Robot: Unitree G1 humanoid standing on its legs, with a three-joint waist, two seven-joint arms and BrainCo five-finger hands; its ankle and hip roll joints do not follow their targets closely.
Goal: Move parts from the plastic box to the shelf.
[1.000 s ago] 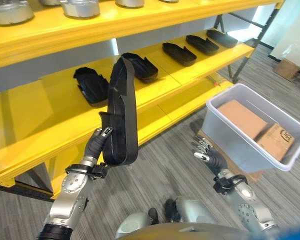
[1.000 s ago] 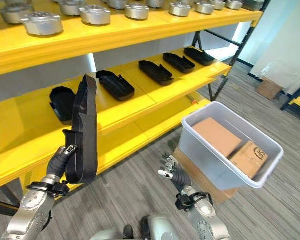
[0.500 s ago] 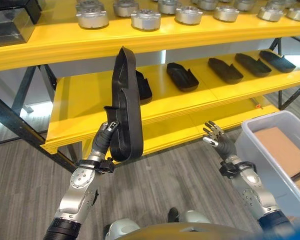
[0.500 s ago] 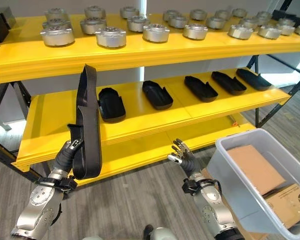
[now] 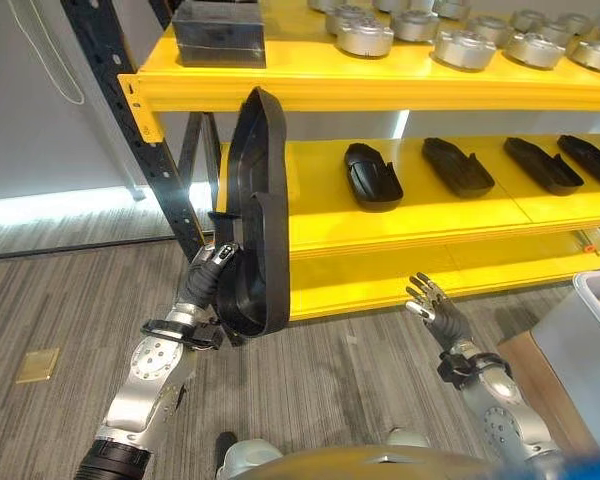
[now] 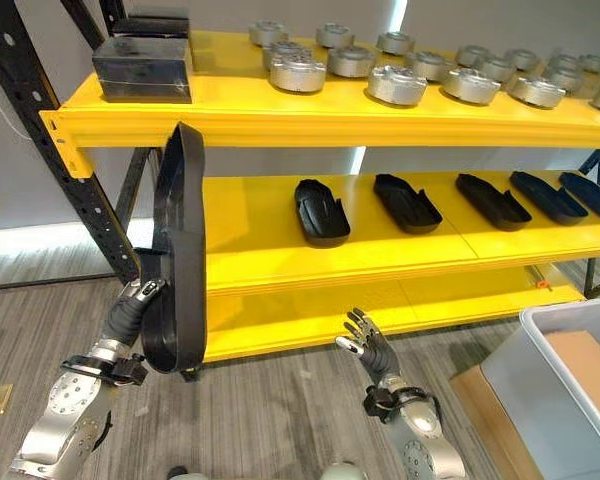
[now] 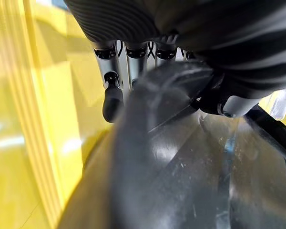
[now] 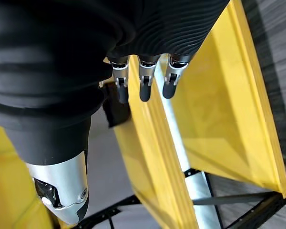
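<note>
My left hand [image 5: 202,283] is shut on a long black moulded part [image 5: 252,200], held upright on its end in front of the left end of the yellow shelf [image 5: 320,215]. Close up, my fingers [image 7: 112,98] curl round the part's rim [image 7: 181,157]. Several matching black parts [image 5: 372,175] lie in a row on the middle shelf board. The bare stretch of board lies just right of the held part. My right hand [image 5: 438,306] hovers open, low before the bottom board, holding nothing. The grey plastic box [image 6: 535,385] is at the lower right edge, cardboard inside.
Silver round parts [image 6: 298,72] line the top board, with a black box [image 6: 142,65] at its left end. A dark steel upright [image 5: 110,60] bounds the shelf on the left. Flat cardboard [image 6: 475,390] lies under the plastic box on grey carpet.
The camera has swung left, so the shelf's left end and upright have come into sight and the plastic box has slid to the right edge. Both hands have shifted a little.
</note>
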